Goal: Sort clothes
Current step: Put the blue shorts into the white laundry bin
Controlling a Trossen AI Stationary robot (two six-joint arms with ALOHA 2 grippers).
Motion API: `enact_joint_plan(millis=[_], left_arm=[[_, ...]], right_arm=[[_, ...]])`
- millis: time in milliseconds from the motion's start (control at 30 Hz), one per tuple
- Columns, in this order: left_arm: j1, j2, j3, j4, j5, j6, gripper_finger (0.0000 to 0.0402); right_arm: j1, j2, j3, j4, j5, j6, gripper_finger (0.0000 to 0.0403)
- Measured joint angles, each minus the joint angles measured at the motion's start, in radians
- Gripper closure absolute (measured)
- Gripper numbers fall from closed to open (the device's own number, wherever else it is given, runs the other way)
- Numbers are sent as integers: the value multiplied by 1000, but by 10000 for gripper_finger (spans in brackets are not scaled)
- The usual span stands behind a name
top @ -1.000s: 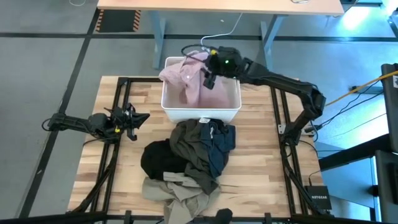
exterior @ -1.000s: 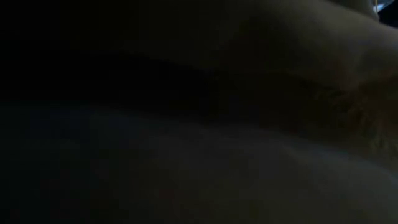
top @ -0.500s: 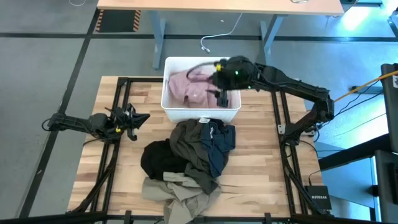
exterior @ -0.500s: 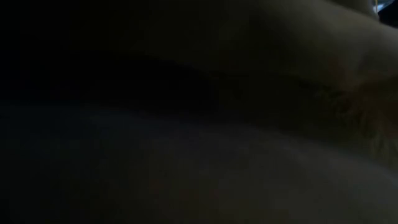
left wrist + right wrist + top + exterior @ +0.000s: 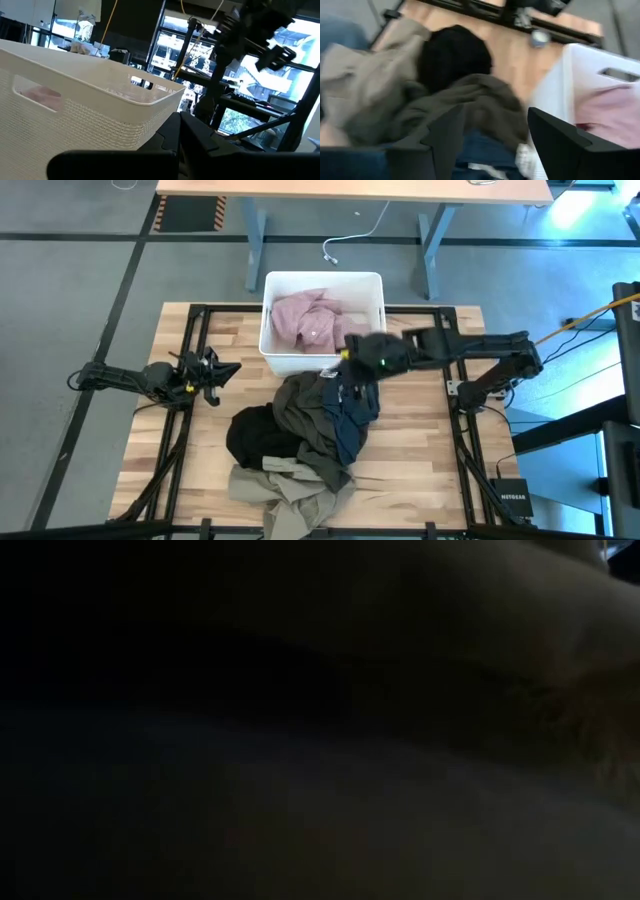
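The pale pink checked shirt (image 5: 312, 320) lies crumpled inside the white bin (image 5: 372, 282) at the table's far middle; it also shows in the right wrist view (image 5: 615, 111). The other clothes lie piled on the table in front of the bin: a dark olive one (image 5: 308, 415), a black one (image 5: 258, 436), a khaki-beige one (image 5: 285, 485) and a navy one (image 5: 352, 418). My right gripper (image 5: 350, 383) is open and empty above the pile's far end, just in front of the bin. My left gripper (image 5: 215, 375) waits shut at the table's left.
A black frame of rails (image 5: 195, 340) runs around the wooden tabletop (image 5: 420, 440). The low view is dark, with fabric right in front of the camera. A desk (image 5: 350, 190) stands beyond the table's far edge. Bare wood shows to the pile's right.
My right gripper has let go of the pink shirt, which has dropped from hanging over the bin's far left rim to lying inside the bin. The gripper has then gone toward the table's near edge, past the bin's front wall, to above the pile.
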Motion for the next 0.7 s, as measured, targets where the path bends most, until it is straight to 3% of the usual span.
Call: enact_joint_plan(millis=[133, 367, 600, 700], left_arm=[[-18, 0, 0, -42, 53, -33, 398], [-59, 0, 0, -80, 54, -63, 398], [-74, 0, 0, -120, 55, -64, 398], [-74, 0, 0, -144, 56, -79, 398]], right_arm=[[91, 2, -63, 0, 10, 139, 166], [273, 2, -177, 78, 127, 331, 166], [389, 30, -260, 245, 254, 392, 166], [396, 79, -262, 262, 262, 414, 166]])
